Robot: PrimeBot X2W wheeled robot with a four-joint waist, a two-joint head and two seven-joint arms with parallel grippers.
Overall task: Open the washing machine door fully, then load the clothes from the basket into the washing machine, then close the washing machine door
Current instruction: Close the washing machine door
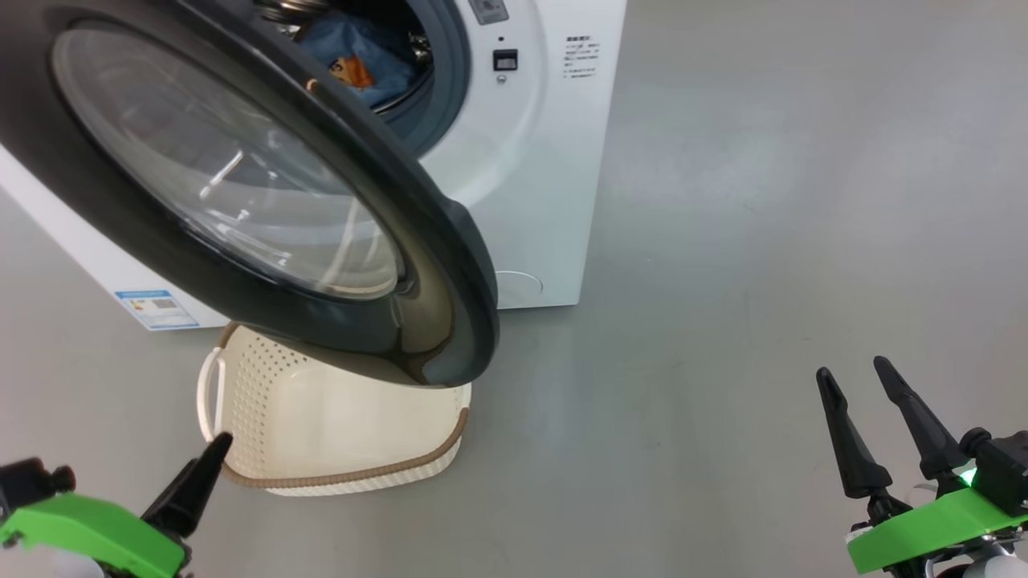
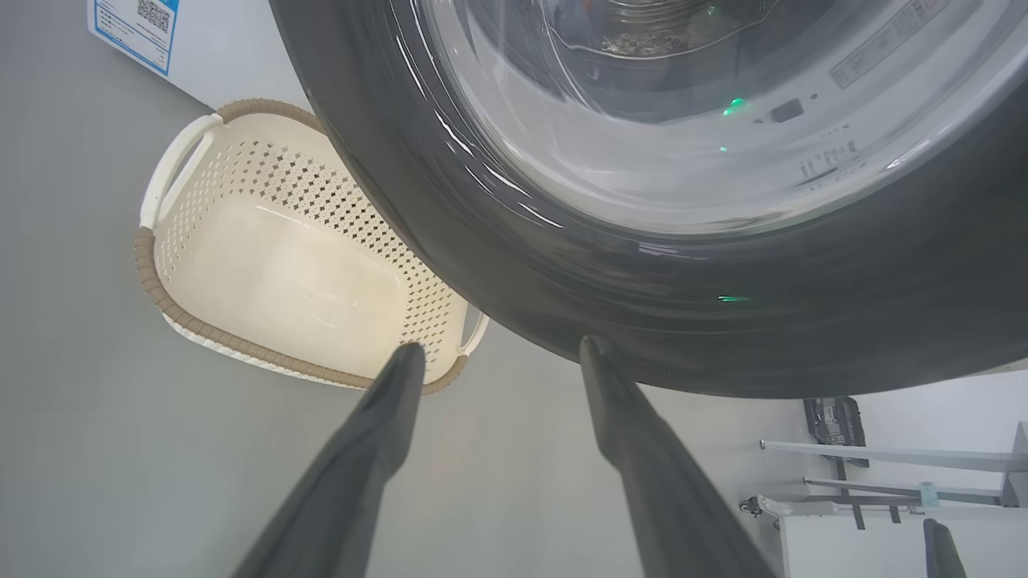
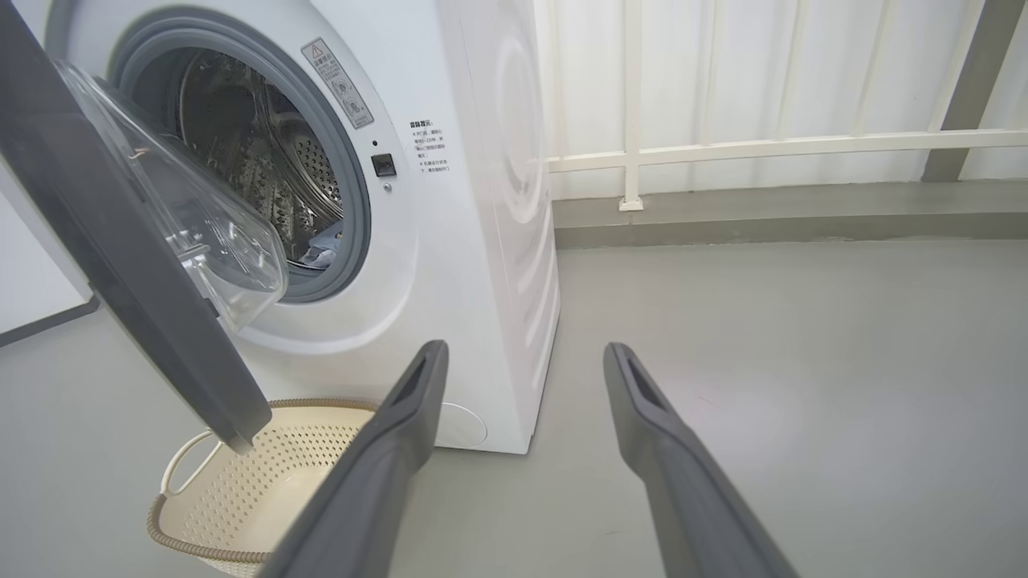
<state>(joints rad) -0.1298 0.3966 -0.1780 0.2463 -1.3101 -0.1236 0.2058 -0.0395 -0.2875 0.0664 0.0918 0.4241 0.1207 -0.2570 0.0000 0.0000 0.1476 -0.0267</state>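
Standing open: washing machine door (image 1: 241, 185) | glossy black | clear bulging glass

The floor (image 1: 763, 241) was grey and smooth, with soft light on it. At the back stood a white rail (image 3: 787, 144). One thin white post (image 3: 632, 80) went down to a low grey step (image 3: 763, 213). Behind the rail was a white wall (image 3: 803, 64) with up-and-down lines. A dark beam (image 3: 958, 88) leaned at the far side. The left wrist view had some white shelves (image 2: 883, 456) and a small black thing (image 2: 831, 421), too far off to make out.
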